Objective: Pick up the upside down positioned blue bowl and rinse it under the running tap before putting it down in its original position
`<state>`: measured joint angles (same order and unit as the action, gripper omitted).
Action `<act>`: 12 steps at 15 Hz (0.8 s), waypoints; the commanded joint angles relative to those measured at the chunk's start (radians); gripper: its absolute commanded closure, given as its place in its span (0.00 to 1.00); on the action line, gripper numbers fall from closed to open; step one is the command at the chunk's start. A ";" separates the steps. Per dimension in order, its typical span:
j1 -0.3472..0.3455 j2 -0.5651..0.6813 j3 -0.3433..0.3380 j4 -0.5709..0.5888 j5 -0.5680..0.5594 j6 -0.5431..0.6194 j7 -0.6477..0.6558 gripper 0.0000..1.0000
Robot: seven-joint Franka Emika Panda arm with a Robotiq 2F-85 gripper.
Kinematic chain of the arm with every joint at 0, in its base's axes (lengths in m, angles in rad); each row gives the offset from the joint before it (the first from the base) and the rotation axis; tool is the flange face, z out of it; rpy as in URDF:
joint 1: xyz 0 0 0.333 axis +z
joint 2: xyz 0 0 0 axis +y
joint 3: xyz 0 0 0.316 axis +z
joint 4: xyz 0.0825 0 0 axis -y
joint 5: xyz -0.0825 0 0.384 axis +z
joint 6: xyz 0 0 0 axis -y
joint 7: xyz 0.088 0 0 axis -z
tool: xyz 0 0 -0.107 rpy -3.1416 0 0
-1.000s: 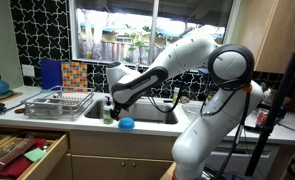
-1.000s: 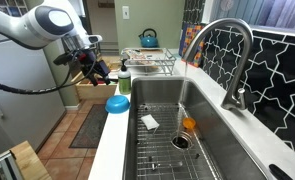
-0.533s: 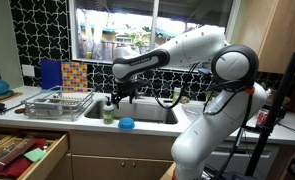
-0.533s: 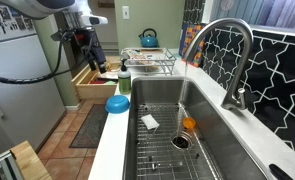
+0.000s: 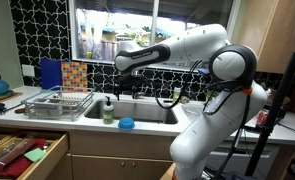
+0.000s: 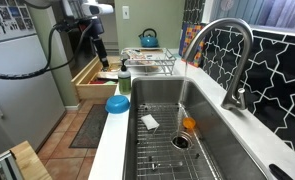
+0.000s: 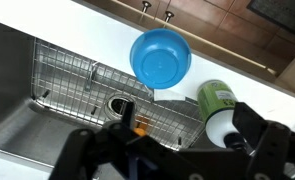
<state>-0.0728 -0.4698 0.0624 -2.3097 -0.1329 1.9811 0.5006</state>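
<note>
The blue bowl (image 5: 127, 124) sits on the front counter edge of the sink, seemingly rim down, next to the soap bottle; it also shows in the other exterior view (image 6: 117, 103) and in the wrist view (image 7: 159, 57). My gripper (image 5: 122, 84) hangs well above the bowl, open and empty, and also appears in the other exterior view (image 6: 97, 52). In the wrist view its two fingers (image 7: 177, 150) stand wide apart with nothing between them. The tap (image 6: 232, 60) rises at the back of the sink; I cannot tell whether water is running.
A green soap bottle (image 6: 124, 75) (image 7: 219, 105) stands beside the bowl. The sink (image 6: 202, 150) holds a wire grid, a white cloth (image 6: 149, 121) and an orange item (image 6: 189, 125). A dish rack (image 5: 57, 100), a blue kettle (image 6: 148, 39) and an open drawer (image 5: 27, 150) are nearby.
My gripper has risen from beside the soap bottle to well above the counter. The blue bowl has not moved.
</note>
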 commanded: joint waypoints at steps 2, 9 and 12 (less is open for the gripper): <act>-0.023 -0.009 0.010 0.003 0.038 -0.004 0.069 0.00; -0.026 0.001 0.017 0.008 0.010 0.009 0.105 0.00; -0.030 0.001 0.022 0.008 0.009 0.013 0.112 0.00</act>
<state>-0.0946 -0.4689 0.0774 -2.3031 -0.1281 1.9952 0.6164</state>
